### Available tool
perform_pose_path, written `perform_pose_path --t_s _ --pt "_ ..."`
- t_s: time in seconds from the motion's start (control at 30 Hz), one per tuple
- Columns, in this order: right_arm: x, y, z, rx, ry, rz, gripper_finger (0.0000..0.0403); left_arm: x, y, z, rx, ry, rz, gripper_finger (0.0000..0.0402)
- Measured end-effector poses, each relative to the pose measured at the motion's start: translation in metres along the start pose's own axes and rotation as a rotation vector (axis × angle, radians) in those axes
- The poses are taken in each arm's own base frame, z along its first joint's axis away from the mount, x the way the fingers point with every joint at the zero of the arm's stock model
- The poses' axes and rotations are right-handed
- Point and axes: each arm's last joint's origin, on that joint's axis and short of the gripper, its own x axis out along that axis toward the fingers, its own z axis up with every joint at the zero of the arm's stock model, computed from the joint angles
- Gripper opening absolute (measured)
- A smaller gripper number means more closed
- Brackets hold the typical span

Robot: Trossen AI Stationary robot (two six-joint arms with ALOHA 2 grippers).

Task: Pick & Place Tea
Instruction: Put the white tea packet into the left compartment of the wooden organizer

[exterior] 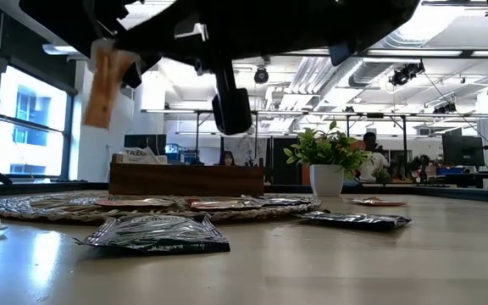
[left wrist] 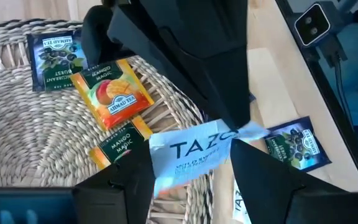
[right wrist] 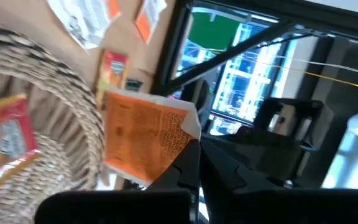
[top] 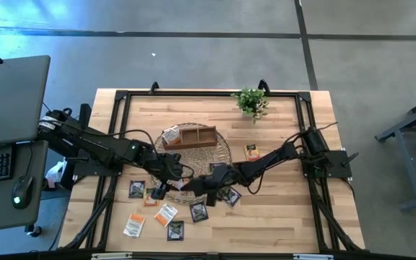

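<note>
While overhead hides it | right hand (right wrist: 194, 155) pinches orange packet (right wrist: 145, 140) | left hand (left wrist: 191, 180): grip unclear

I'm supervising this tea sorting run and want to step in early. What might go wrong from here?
The right hand pinches the orange packet by one edge, up in the air, so it may slip and drop. The left hand, open, sits close beside it at the woven mat rim, so the two arms might bump.
</note>
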Motion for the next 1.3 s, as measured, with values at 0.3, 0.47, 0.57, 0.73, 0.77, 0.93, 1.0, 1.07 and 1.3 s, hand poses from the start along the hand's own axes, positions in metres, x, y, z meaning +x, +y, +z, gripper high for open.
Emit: perform_pose_path --t_s 0.3,0.47,0.57,0.73,0.77,0.93,1.0,1.07,1.3 --pt "0.000 0.001 0.007 -0.013 -0.006 0.025 0.0001 0.000 0.000 -0.002 0.001 0.019 -0.019 0.0133" --pt "0.000 0.005 0.003 -0.016 0.030 0.062 0.0001 0.000 -0.001 -0.002 0.001 0.021 -0.025 0.0084" --pt "-0.001 0.007 0.003 -0.018 0.035 0.089 0.0002 0.000 -0.001 -0.002 0.002 0.020 -0.021 0.0047" --pt "-0.001 0.008 0.004 0.085 0.032 0.096 0.0014 0.000 0.000 -0.003 0.004 0.031 -0.018 0.0005" --pt "-0.001 0.008 0.004 0.123 0.038 0.096 0.0017 0.000 0.000 -0.003 0.002 0.033 -0.017 0.0007" --pt "-0.001 0.008 0.003 0.188 0.088 0.095 0.0038 0.000 0.001 -0.005 -0.003 0.054 0.012 0.0012" --pt "-0.001 0.008 0.002 0.198 0.143 0.100 0.0049 0.000 0.003 -0.005 -0.007 0.052 0.039 0.0007" --pt "-0.002 0.008 -0.001 0.231 0.249 0.105 0.0059 -0.001 0.007 -0.006 -0.017 0.060 0.085 0.0003" --pt "-0.009 0.007 -0.026 0.498 0.687 0.033 0.0063 -0.023 0.034 -0.010 -0.148 0.035 0.482 0.0003"
